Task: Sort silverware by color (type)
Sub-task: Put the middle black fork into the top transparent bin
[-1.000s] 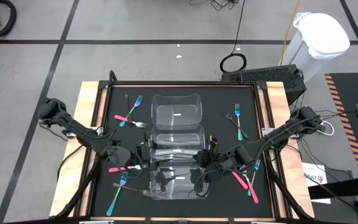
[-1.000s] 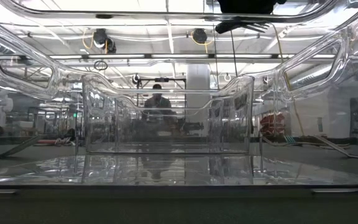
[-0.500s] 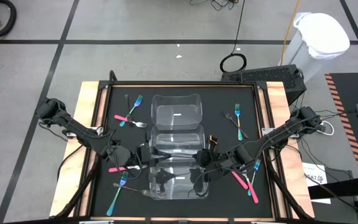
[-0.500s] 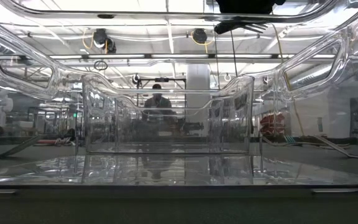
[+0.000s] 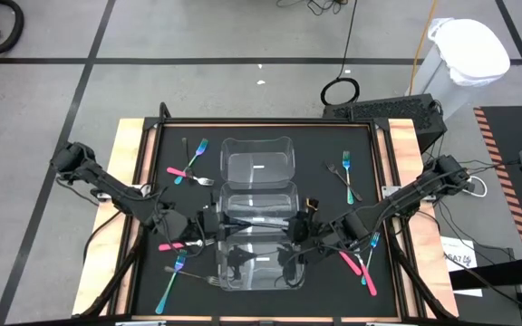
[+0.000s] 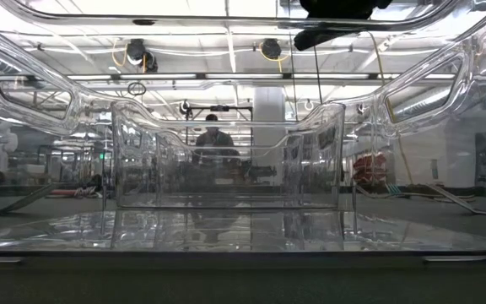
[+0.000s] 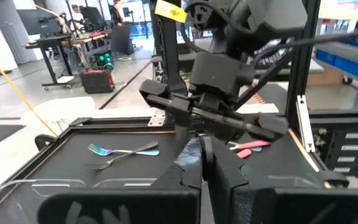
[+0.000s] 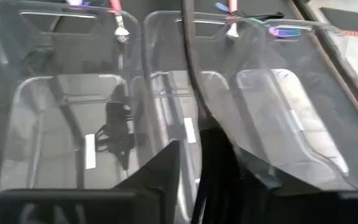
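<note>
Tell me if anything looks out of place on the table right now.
Mainly unsorted forks: a teal fork crossing a pink fork at the far left, more scattered around the clear containers. Nothing looks spilled or damaged.

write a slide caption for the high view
Both grippers meet over the middle clear plastic container, coloured-handled forks scattered on the black mat.

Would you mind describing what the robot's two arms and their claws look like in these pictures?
Both arms are dark, slender and jointed, with black cables running along them. The left arm and right arm each end in a boxy black wrist. The left claw shows two flat, dark, angular fingers; the right claw, seen opposite, has long dark finger rails. A yellow tag hangs above it.
</note>
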Robot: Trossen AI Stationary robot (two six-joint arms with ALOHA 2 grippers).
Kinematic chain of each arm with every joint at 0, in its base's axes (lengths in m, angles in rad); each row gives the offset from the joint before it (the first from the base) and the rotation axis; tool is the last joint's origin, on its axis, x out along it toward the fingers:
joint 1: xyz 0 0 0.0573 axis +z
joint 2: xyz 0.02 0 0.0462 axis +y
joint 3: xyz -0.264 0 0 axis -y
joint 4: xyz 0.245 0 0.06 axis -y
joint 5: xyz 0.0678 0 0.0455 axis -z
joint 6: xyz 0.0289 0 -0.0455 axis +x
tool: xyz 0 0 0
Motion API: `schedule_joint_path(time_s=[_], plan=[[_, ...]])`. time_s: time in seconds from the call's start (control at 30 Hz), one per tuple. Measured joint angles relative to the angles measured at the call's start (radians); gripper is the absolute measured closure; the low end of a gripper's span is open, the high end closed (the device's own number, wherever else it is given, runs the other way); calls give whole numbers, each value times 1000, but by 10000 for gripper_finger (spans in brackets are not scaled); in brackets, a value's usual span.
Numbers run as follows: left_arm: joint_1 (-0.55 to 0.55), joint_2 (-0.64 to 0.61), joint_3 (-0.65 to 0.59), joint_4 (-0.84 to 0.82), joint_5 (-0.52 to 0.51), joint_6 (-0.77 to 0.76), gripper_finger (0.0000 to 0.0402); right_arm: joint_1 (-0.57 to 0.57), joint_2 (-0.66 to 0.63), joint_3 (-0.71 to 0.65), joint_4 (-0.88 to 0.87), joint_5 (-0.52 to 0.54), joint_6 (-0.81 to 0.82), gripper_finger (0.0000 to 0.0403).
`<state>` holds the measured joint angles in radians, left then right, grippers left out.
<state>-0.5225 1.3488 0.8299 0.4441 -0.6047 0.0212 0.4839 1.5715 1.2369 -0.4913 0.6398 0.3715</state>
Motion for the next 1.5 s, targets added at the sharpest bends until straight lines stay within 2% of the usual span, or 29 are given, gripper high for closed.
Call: schedule_joint_path(time_s=[0.17, 0.33, 0.57, 0.73, 0.9, 1.1, 1.27, 1.5], plan=[[-18, -15, 0, -1, -25, -22, 398, 3, -6, 0, -5, 62, 2, 236], [-69, -27, 0, -6, -109, -42, 399, 21, -28, 0, -25, 63, 10, 215], [-190, -26, 0, 2, -309, -41, 399, 75, -42, 0, -125, -143, 32, 214], [-253, -26, 0, 30, -410, -34, 399, 99, -45, 0, -229, -170, 62, 217], [-268, -26, 0, 21, -500, 6, 399, 103, -45, 0, -295, -170, 54, 218], [-250, -55, 0, 17, -504, 54, 399, 103, -45, 0, -310, -170, 53, 218], [-207, -159, -36, 15, -489, 160, 399, 103, -45, 0, -306, -170, 61, 218], [-69, -395, -146, 13, -279, 193, 399, 103, -45, 0, -307, -170, 54, 218]])
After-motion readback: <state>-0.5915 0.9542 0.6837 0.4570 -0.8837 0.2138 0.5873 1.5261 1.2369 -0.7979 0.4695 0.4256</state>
